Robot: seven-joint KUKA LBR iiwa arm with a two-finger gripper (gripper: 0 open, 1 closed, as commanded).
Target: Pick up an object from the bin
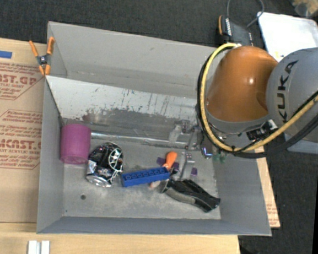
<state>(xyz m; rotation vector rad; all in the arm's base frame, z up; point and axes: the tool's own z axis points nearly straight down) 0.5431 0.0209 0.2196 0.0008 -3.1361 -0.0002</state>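
Note:
My gripper (183, 151) hangs low over the right middle of the bin, under the arm's orange cover, and looks open with nothing between its fingers. Just below and left of it lies a small orange piece (170, 159) beside a small purple piece (161, 162). A long blue toy brick (143, 177) lies at a slant left of these. A black handled tool (193, 193) rests near the bin's front right, below the gripper.
A crushed black-and-silver can (105, 165) lies left of the blue brick. A magenta cylinder (74, 143) stands against the left wall. The bin's back half holds nothing. The arm reaches in from the right.

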